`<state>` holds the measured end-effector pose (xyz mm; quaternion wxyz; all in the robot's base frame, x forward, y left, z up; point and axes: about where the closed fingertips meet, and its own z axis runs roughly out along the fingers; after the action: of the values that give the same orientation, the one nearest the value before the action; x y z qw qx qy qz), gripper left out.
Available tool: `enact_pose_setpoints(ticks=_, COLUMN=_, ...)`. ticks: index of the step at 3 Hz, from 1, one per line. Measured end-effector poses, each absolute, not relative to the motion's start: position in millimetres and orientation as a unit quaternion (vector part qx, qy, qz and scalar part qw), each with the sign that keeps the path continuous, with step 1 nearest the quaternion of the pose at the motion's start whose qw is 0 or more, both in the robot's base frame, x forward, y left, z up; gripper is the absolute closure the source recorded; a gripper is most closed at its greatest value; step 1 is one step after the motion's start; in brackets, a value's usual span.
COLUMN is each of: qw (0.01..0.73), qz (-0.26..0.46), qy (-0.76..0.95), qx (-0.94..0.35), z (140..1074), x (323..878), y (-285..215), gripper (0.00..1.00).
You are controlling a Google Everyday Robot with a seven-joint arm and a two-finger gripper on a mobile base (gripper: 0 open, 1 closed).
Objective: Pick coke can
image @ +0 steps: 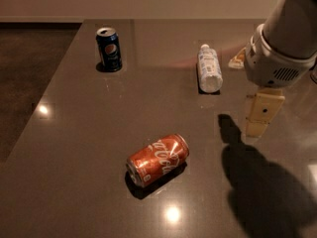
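Observation:
The coke can [158,159] is red-orange with white script and lies on its side on the dark table [89,133], near the front middle. My gripper [261,114] hangs from the white arm at the right. It is above the table, to the right of the can and a little farther back, well apart from it. It holds nothing that I can see.
A dark blue Pepsi can [109,49] stands upright at the back left. A clear plastic bottle [209,68] lies on its side at the back middle, just left of the arm. The table's left edge runs diagonally, with dark floor beyond it.

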<state>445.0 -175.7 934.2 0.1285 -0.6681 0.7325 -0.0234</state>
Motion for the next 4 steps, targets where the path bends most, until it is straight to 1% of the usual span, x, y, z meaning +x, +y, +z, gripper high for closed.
enact_pose_setpoints(ticks=2, qw=0.09, qz=0.004, qy=0.649, qx=-0.755, z=891, x=432, y=-122, gripper=0.0)
enact_pose_setpoints(ticks=3, qw=0.09, qz=0.014, qy=0.608, qx=-0.789, z=882, x=415, y=-96, gripper=0.0)
enact_pose_setpoints(ticks=4, qw=0.112, qz=0.015, qy=0.572, qx=-0.813, z=877, x=398, y=-73, gripper=0.0)
